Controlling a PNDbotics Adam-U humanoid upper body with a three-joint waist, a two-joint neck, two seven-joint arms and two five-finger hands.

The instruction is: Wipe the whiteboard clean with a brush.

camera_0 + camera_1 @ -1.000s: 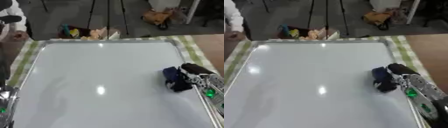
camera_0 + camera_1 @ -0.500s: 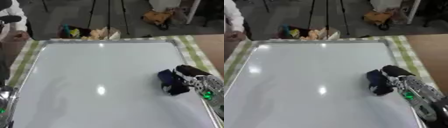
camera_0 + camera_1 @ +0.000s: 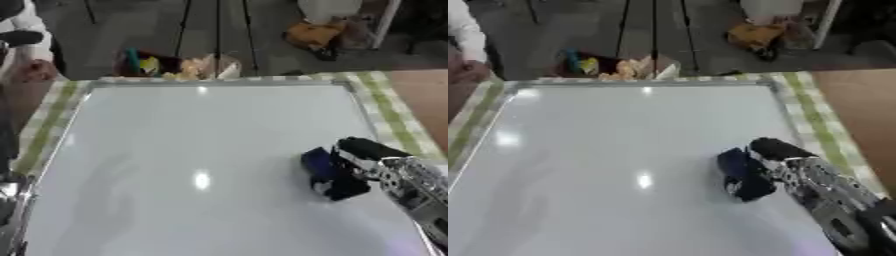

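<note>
A large whiteboard with a silver frame lies flat and fills most of both views; its surface looks plain white with light glare. My right hand comes in from the lower right, its fingers curled on a dark blue brush that rests on the board's right half. A silver part of my left arm shows at the lower left edge; the left hand's dark fingers show above it in the left view only.
A green checked cloth lies under the board, showing along its right, left and far edges. Beyond the far edge stands a box of colourful items on the floor. A person's sleeve shows at the upper left.
My right hand has slid the brush leftward and slightly toward me across the board's right half. The rest of the scene is unchanged.
</note>
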